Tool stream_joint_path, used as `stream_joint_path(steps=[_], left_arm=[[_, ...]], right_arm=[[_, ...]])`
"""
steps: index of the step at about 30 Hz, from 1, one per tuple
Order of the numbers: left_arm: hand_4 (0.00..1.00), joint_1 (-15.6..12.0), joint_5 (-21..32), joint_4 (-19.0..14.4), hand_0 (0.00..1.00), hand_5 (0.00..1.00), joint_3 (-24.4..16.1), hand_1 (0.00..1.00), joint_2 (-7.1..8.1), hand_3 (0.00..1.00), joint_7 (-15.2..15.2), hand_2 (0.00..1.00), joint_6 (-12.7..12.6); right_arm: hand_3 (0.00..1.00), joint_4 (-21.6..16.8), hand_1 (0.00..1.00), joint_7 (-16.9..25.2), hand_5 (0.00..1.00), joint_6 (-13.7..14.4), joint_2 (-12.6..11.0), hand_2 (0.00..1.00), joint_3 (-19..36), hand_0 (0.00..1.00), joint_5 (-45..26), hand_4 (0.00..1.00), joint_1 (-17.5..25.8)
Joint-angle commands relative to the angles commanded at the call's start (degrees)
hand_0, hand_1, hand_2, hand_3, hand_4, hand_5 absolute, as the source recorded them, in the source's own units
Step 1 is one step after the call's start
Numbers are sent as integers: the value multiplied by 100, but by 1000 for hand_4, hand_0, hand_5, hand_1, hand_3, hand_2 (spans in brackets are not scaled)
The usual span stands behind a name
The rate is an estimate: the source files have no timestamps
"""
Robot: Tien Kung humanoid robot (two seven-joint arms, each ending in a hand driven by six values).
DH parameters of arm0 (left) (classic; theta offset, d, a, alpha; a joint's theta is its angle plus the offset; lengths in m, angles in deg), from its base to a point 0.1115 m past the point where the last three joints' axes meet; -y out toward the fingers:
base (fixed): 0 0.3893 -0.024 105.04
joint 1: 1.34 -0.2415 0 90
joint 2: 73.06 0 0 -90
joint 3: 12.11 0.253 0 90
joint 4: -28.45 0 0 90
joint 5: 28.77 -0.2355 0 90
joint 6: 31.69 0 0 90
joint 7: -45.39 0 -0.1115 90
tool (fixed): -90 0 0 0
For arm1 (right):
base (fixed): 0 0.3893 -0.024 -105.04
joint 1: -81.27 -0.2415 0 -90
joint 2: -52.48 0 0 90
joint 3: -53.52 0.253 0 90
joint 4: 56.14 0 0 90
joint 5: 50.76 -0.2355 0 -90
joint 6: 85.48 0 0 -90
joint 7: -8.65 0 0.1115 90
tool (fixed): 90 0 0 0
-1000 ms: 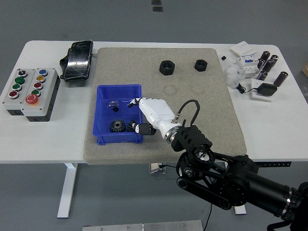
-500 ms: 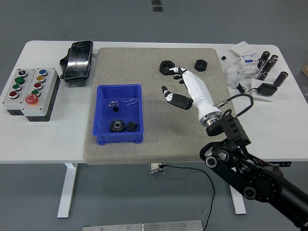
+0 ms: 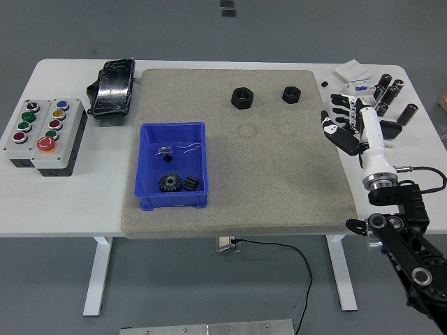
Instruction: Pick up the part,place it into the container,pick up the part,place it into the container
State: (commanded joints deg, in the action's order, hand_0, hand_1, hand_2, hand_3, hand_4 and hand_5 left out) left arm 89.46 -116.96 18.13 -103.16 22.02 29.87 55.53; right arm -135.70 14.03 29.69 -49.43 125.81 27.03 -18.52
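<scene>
A blue bin sits at the left of the grey mat. Inside it lie a black gear, a small black block and a few tiny parts. Two black hex nuts rest at the mat's far side, a larger one and a smaller one. My right hand, white with black fingertips, hovers over the mat's right edge, fingers spread and empty. It is well right of both nuts and far from the bin. The left arm is out of view.
A button box stands at the far left, and a black pouch lies behind the bin. Several dark cylinders, white boxes and a black adapter crowd the table's right end, just beyond my right hand.
My right hand left the bin's right rim, swept right across the mat past the nuts, and now hangs at the mat's right edge. The small block stayed in the bin.
</scene>
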Motion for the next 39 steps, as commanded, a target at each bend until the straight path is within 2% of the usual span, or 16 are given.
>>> stream_joint_path(steps=[4, 9, 21, 30, 39], left_arm=[[706, 11, 35, 0, 667, 358, -34, 631, 42, 602, -8, 551, -27], [706, 47, 124, 0, 667, 360, 6, 631, 73, 601, 24, 551, -41], [707, 56, 165, 0, 666, 362, 36, 630, 74, 601, 30, 550, -54], [707, 52, -172, 0, 665, 360, -108, 630, 27, 601, -23, 550, -3], [706, 46, -290, 0, 666, 359, -179, 631, 59, 602, -22, 551, 10]], right_arm=[[676, 81, 683, 343, 163, -88, 12, 705, 88, 632, -558, 673, 120], [675, 91, 685, 475, 198, -194, 81, 703, 74, 631, -977, 693, 215], [676, 43, 682, 497, 210, -240, 142, 706, -70, 632, -1030, 707, 173], [675, 93, 682, 528, 201, -209, 198, 706, -224, 634, -1010, 707, 46], [674, 89, 682, 548, 251, -185, 197, 706, -315, 644, -1011, 738, 73]])
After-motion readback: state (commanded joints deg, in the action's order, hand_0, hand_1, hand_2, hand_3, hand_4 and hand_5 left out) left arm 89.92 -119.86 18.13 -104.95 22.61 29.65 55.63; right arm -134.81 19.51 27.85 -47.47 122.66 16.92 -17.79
